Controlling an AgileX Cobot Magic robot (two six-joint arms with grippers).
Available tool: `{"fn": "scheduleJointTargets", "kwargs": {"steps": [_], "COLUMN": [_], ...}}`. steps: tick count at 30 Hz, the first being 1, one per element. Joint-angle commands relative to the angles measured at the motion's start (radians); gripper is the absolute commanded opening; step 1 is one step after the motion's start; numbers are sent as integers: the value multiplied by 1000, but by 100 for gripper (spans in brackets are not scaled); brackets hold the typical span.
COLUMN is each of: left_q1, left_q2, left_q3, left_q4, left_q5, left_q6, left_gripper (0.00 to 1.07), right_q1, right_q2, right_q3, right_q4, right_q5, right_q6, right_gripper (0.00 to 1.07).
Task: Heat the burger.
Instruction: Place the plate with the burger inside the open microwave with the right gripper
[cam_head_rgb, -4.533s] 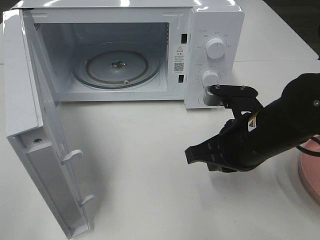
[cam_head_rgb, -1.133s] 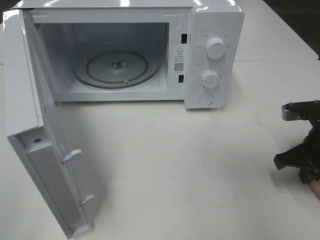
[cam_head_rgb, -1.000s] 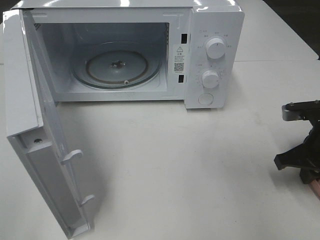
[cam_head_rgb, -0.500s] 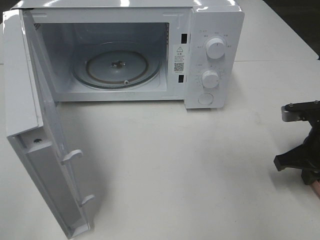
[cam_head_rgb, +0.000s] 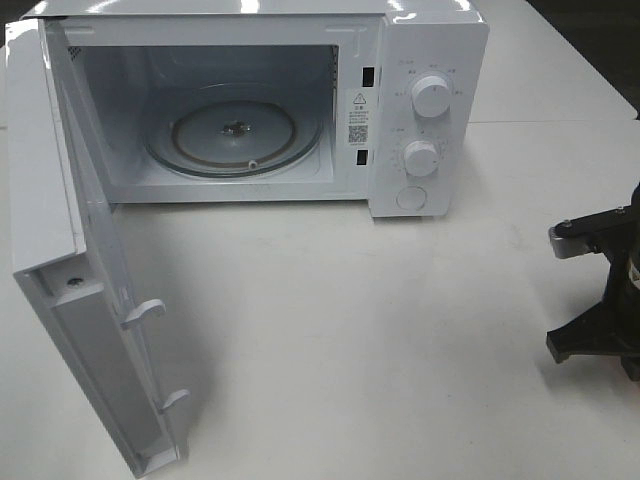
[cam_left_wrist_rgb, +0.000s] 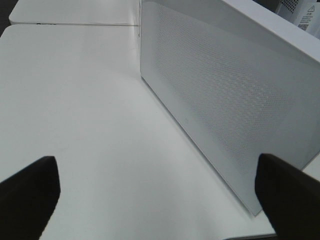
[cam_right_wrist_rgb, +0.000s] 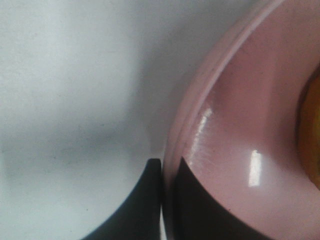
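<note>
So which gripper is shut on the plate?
The right gripper, pinching the pink plate by its rim; the left gripper hangs wide open, empty, beside the microwave.

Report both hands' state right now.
Left hand: open, holding nothing.
Right hand: closed on the plate rim.

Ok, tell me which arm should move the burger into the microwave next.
Right. Its gripper is shut on the rim of the pink plate that carries the burger. The left gripper hangs open and empty beside the microwave, away from the plate.
</note>
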Motion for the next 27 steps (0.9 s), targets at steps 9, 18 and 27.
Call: {"fn": "scheduleJointTargets", "kwargs": {"steps": [9, 18, 27], "left_q1": [0, 0, 0], "left_q2": [-17, -17, -17], "left_q3": [-1, -1, -1], "left_q4": [-1, -1, -1], "left_q5": [0, 0, 0], "left_q6": [-4, -4, -4], "left_gripper": [98, 98, 98], "right_q1": [96, 152, 248], "right_q2": [-32, -123, -195], "right_q3": [1, 22, 75], "right_q4": [-101, -165, -176], "right_q5": [87, 143, 194], "right_q6": [85, 123, 161], "right_gripper": [0, 0, 0]}}
